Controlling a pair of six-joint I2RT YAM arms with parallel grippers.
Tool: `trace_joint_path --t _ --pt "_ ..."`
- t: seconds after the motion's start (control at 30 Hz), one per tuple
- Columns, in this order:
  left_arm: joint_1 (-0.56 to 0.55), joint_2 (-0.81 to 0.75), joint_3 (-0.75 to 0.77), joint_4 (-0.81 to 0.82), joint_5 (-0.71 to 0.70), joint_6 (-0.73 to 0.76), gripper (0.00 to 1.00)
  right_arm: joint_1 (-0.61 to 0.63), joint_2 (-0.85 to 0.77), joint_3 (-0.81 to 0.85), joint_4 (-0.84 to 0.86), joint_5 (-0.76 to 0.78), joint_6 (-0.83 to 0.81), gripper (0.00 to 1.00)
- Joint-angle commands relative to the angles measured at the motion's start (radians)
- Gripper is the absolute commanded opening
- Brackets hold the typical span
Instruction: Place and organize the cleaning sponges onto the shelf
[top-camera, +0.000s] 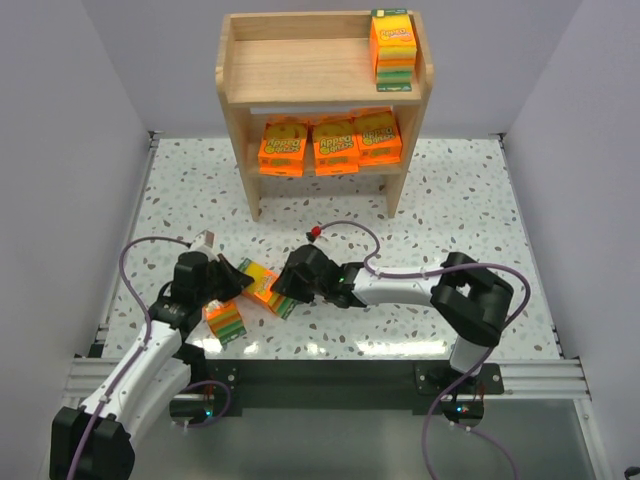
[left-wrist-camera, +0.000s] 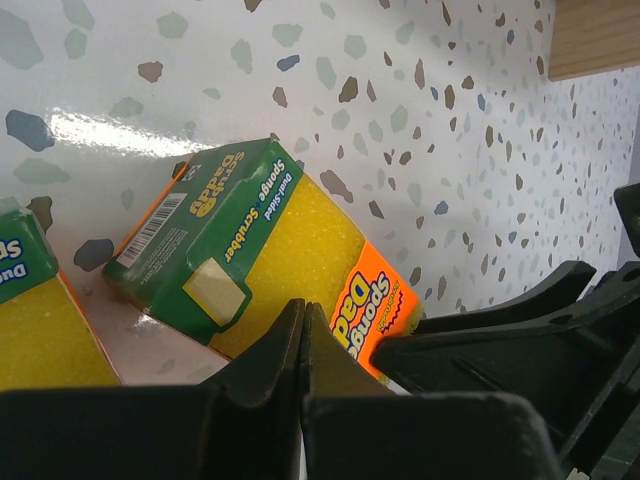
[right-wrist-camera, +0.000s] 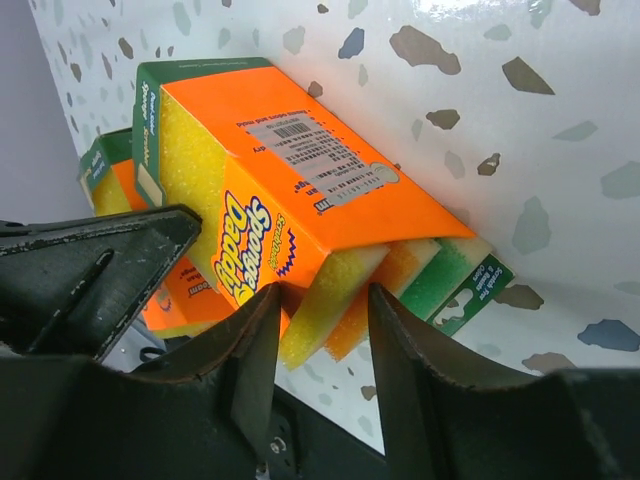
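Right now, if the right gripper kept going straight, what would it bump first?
The right gripper would meet the orange Sponge Daddy pack first; its end seems to sit right between the open tips.

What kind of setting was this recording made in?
Probably a lab test cell staged like a shop display, not a real store: plain white walls box in a speckled tabletop, and a small wooden shelf holds orange sponge packs.
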Motion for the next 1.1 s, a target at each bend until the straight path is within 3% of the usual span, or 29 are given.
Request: trace_joint_path --t 0.0,0.23,0.3,0.6,0.8,0.83,0.9,1.07 --pt "-0.001 -0.012 -0.032 0.026 0.053 -0.019 0.0 -0.004 0.045 0.022 0.034 0.013 0.062 0.42" --pt "-0.001 -0.039 -0.075 0.057 0.106 -0.045 0.0 -0.035 0.023 -0.059 0.074 -0.016 0.068 0.05" --pt "-0.001 -0.047 -0.067 0.045 0.108 -0.046 0.0 -0.044 0.002 -0.082 0.071 -0.018 0.053 0.0" --pt "-0.001 -0.105 0.212 -0.147 0.027 -0.01 0.01 -0.087 -0.268 -0.206 0.045 -0.004 -0.007 0.0" --pt "-0.001 -0.136 0.501 -0.284 -0.093 0.024 0.18 -0.107 -0.533 -0.203 0.008 0.001 -0.087 0.0" --pt "-0.001 -0.139 0.523 -0.297 -0.108 0.032 0.26 -0.112 -0.567 -0.191 -0.001 0.007 -0.099 0.0" --pt "-0.001 -0.147 0.557 -0.327 -0.153 0.043 0.33 -0.118 -0.657 -0.134 -0.017 0.025 -0.136 0.0" --pt "-0.001 -0.164 0.546 -0.367 -0.19 0.041 0.37 -0.141 -0.738 0.104 -0.087 0.037 -0.226 0.0"
